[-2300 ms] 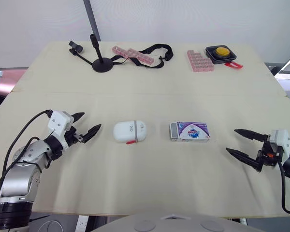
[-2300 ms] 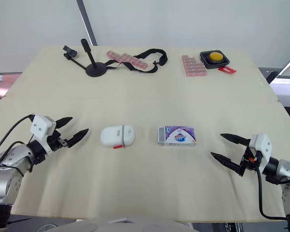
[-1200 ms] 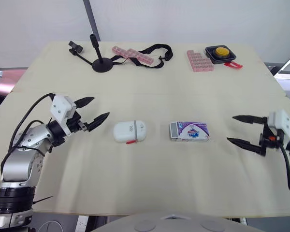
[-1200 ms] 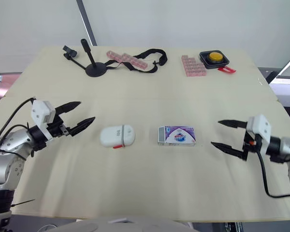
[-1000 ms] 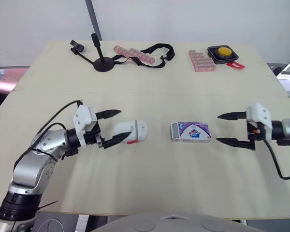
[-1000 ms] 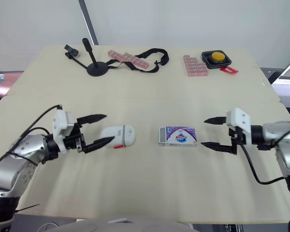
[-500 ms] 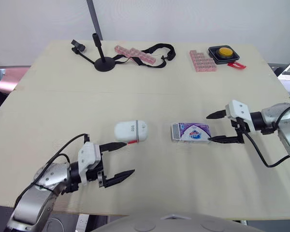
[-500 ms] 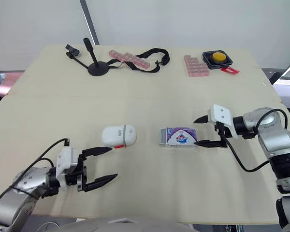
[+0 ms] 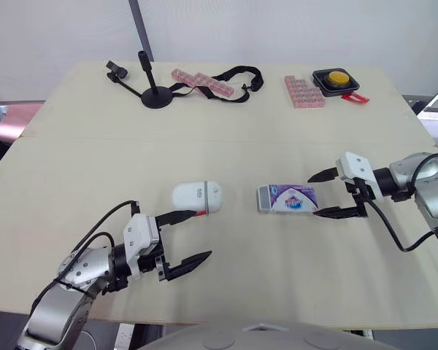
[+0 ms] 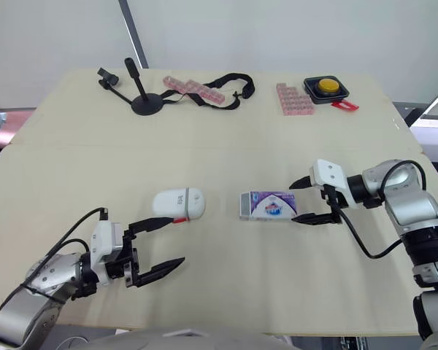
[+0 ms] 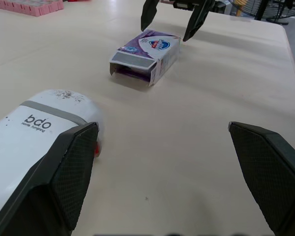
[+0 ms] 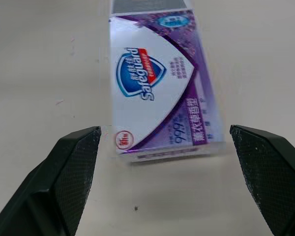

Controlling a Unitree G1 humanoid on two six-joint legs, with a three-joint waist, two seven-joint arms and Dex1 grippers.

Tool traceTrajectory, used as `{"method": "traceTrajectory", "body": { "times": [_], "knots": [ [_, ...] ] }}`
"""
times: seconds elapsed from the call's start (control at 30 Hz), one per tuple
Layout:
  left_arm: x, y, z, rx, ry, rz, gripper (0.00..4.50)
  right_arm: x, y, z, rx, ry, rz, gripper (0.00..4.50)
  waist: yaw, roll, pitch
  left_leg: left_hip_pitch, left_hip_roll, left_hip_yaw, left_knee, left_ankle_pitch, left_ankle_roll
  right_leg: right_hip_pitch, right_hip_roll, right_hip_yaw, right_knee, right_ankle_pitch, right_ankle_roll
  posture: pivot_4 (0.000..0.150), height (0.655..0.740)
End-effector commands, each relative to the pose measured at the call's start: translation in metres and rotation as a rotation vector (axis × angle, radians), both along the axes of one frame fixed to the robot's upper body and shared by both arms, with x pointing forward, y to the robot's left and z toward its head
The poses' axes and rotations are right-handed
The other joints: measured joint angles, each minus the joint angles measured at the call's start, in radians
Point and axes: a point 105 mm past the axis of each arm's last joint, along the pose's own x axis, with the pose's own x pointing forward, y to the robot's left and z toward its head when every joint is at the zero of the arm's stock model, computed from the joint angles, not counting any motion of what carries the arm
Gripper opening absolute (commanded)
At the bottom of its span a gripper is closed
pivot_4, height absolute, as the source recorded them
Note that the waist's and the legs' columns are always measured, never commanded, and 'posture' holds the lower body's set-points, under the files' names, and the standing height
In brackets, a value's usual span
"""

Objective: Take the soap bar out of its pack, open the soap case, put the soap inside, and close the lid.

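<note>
The purple and white soap pack (image 9: 287,198) lies flat mid-table, its open end facing left toward the white soap case (image 9: 196,197), which lies shut with a red clasp on its near side. My right gripper (image 9: 323,195) is open just right of the pack, one finger on either side of its right end, not touching it; the pack (image 12: 157,93) lies ahead of the open fingers in the right wrist view. My left gripper (image 9: 187,237) is open in front of the case, its far fingertip by the red clasp. The case (image 11: 37,132) and pack (image 11: 145,55) appear in the left wrist view.
At the table's back stand a black stand (image 9: 152,87), pink block strips (image 9: 201,82) with a black strap (image 9: 237,76), a pink block group (image 9: 303,92), and a yellow button in a black box (image 9: 336,79). Bare table lies along the near edge.
My left gripper has moved well to the right and back toward the near edge, near the case. My right gripper has moved left to the pack's right end. The pack and case have not moved.
</note>
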Motion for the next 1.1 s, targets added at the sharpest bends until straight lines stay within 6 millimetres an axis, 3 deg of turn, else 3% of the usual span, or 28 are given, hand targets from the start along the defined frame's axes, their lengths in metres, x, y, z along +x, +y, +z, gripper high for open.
{"method": "traceTrajectory", "body": {
  "times": [0.03,0.37,1.1],
  "knots": [
    [-0.003,-0.004,0.008,0.004,-0.032,-0.035,4.50,-0.001,-0.003,0.017,0.021,-0.045,0.004,4.48,0.001,0.000,0.000,0.000,0.000,0.000,0.000,0.000,0.000,0.000,0.000,0.000,0.000,0.000,0.000,0.150,0.7160],
    [-0.016,-0.006,0.011,0.001,-0.025,-0.042,4.50,0.000,-0.005,0.000,0.026,-0.032,-0.024,4.48,0.001,0.000,0.000,-0.001,0.000,0.000,0.001,0.000,0.000,-0.001,0.000,0.000,0.000,0.000,0.000,0.150,0.7160],
    [-0.021,-0.004,-0.001,0.022,-0.025,-0.061,4.50,0.006,-0.002,-0.010,0.034,-0.057,-0.023,4.48,-0.001,0.000,0.000,-0.002,0.000,0.000,0.002,0.000,0.000,-0.001,0.000,0.000,0.001,0.000,0.000,0.150,0.7160]
  ]
}}
